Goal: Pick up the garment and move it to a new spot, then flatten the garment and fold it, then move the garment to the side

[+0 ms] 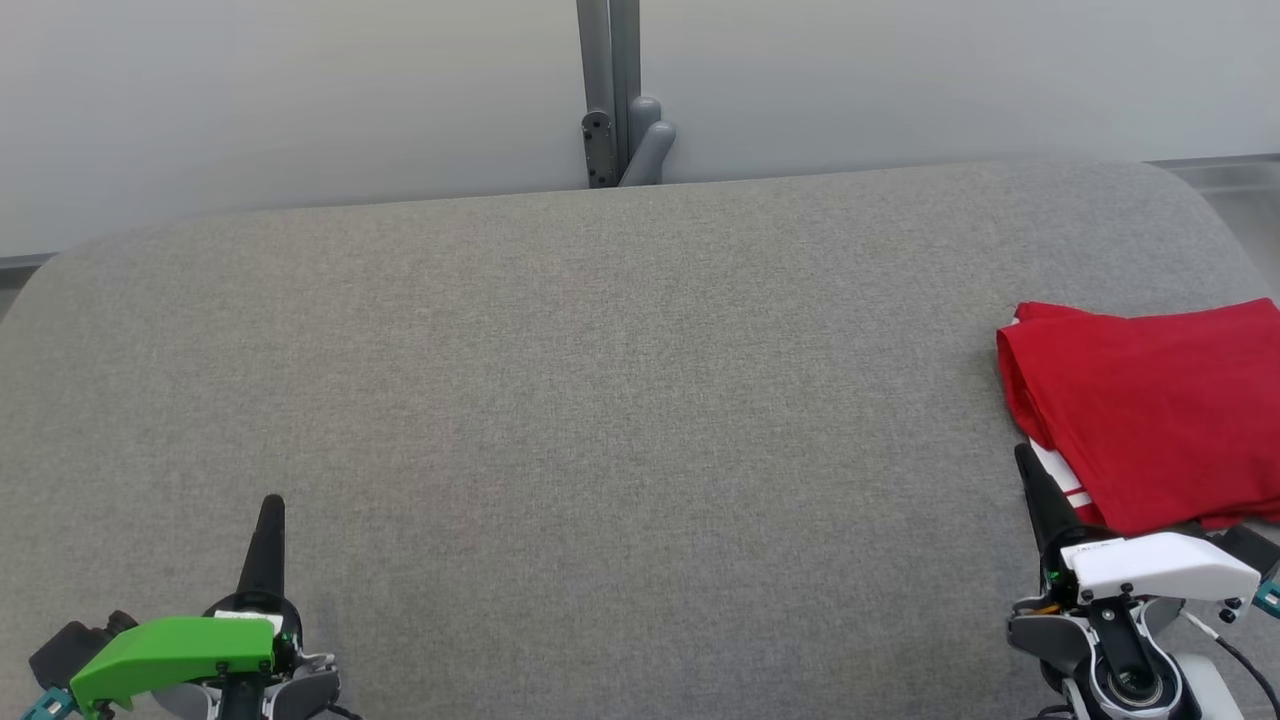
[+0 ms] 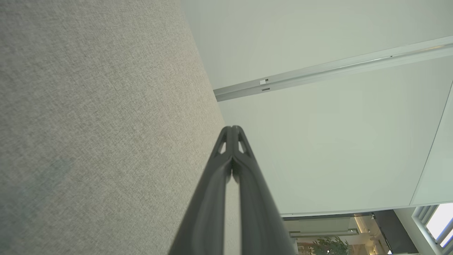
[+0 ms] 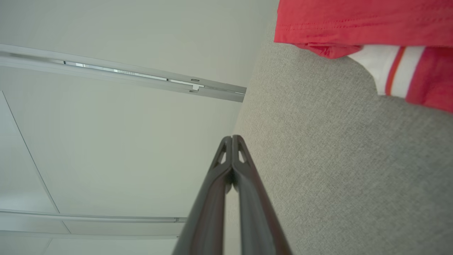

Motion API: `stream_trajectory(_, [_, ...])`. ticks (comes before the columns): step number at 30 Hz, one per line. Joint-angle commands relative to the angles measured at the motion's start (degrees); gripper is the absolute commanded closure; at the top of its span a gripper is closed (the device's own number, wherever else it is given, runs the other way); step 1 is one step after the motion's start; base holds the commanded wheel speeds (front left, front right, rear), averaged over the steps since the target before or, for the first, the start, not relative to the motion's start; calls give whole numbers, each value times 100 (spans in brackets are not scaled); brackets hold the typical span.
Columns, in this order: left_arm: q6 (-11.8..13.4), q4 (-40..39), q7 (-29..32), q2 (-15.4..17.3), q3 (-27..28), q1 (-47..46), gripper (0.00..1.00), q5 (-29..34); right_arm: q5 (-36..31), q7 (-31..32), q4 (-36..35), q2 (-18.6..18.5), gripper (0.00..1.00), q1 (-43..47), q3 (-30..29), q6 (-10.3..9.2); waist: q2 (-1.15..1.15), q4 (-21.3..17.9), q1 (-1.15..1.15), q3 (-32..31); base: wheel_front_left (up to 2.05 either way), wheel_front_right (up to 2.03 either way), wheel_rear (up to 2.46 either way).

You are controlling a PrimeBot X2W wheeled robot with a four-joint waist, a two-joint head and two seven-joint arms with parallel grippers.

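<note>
The garment (image 1: 1150, 410) is red with a white striped part, folded into a compact stack at the right edge of the grey fabric surface (image 1: 600, 400). In the right wrist view the garment (image 3: 354, 24) lies at the top right, apart from the fingers. My right gripper (image 1: 1022, 455) is shut and empty, its tip just beside the garment's near left corner. In its own wrist view the right gripper (image 3: 232, 136) has its tips pressed together. My left gripper (image 1: 272, 502) is shut and empty at the lower left, far from the garment; the left wrist view has the left gripper (image 2: 232, 127) closed too.
A pale wall stands behind the surface, with a grey metal post and bracket (image 1: 612, 95) at its middle. The surface's rounded far edge (image 1: 640, 190) runs across the head view. A rail (image 2: 318, 72) crosses the wall in the left wrist view.
</note>
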Motion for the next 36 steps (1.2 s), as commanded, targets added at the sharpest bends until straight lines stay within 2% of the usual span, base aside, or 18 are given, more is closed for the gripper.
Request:
stream_trajectory(1, [-40,-45,38,46,30,-101,100,-97,108,31,-64,-32,100,23,-22,3,0,2,0,-1,0,0,0])
stream_trajectory(30, [-102,-184,347,56,80,-190,100,-1326,1388,344,-284,-38,100,90,-191,2,0,86,0,-29,0,0,0])
stream_trajectory(36, [-107,-189,356,57,82,-198,100,-1341,1439,363,-289,-37,100,89,-197,2,0,91,0,-31,0,0,0])
